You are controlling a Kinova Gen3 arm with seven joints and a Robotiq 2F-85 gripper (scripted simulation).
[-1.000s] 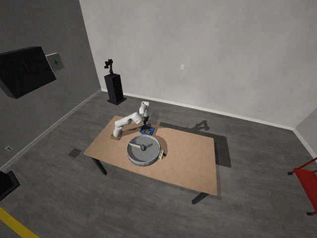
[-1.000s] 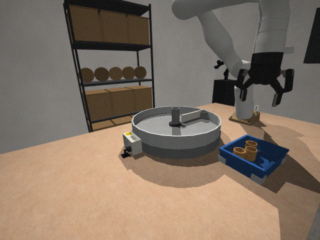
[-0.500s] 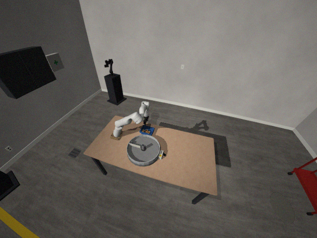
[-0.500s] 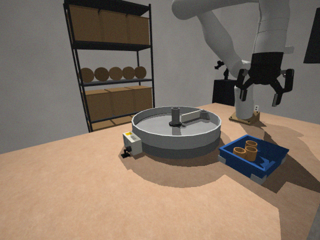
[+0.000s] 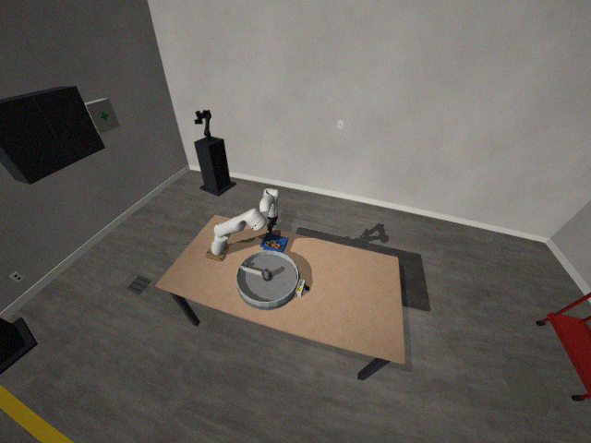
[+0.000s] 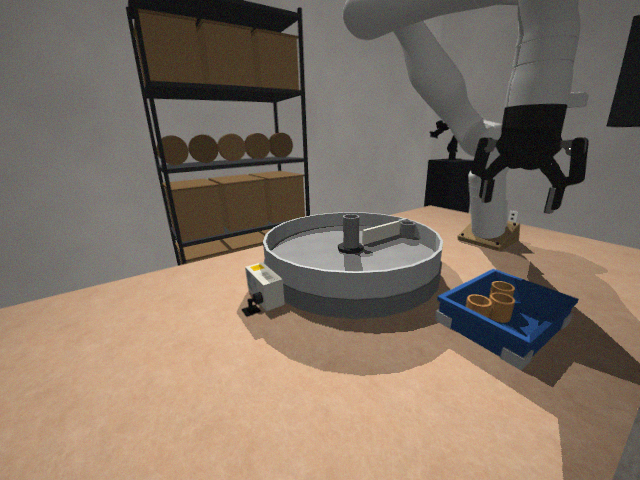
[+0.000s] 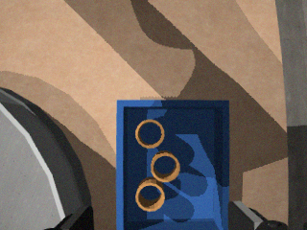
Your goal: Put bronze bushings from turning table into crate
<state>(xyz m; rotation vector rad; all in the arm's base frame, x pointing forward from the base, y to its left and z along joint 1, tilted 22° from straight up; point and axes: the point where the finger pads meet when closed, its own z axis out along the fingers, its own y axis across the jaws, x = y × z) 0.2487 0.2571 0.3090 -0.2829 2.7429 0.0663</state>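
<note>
Three bronze-coloured, open-ended cylindrical bushings (image 5: 272, 245) (image 6: 491, 301) (image 7: 165, 167) stand upright in a shallow blue rectangular crate (image 5: 280, 237) (image 6: 485, 333) (image 7: 120, 158), grouped at the side nearer the turntable, w/ bare crate floor next to them. The black two-finger gripper (image 5: 271, 228) (image 6: 518, 197) (image 7: 160, 219) hangs above the crate, fingers spread wide, nothing btwn them; the bushings are below it, not touching. Just beside the crate on the tan table (image 5: 353, 295) (image 6: 310, 387) (image 7: 91, 62) is the round grey, high-rimmed turntable (image 5: 268, 305) (image 6: 356, 285) (image 7: 29, 129), w/ a centre post & pale bar.
</note>
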